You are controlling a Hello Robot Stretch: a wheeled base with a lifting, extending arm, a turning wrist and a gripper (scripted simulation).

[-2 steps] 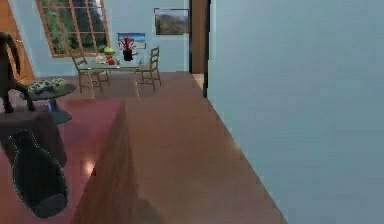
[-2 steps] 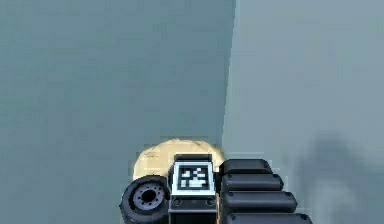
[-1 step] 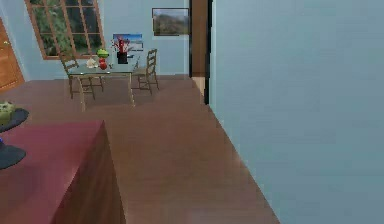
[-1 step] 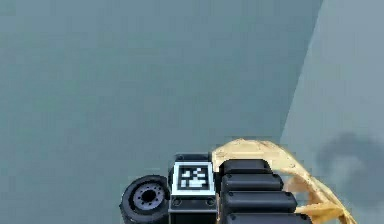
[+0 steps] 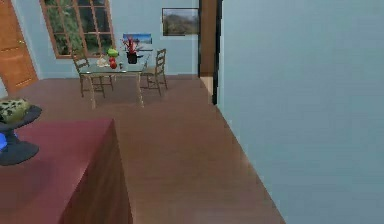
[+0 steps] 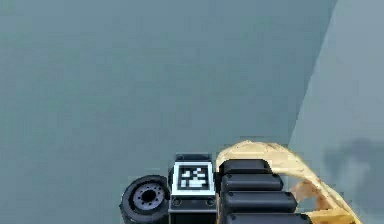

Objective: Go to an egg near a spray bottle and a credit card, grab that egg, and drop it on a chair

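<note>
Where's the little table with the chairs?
The table stands at the forward view's upper left, across the wooden floor, below the window, between the left chair and the right chair.

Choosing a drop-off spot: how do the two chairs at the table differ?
The window-side chair stands at the table's end on the forward view's left, below the window; the doorway-side chair stands at the opposite end, nearer the dark doorway. The window-side chair's backrest is left of its seat in that view, the doorway-side chair's right. Both are upright, brown and wooden.
</note>
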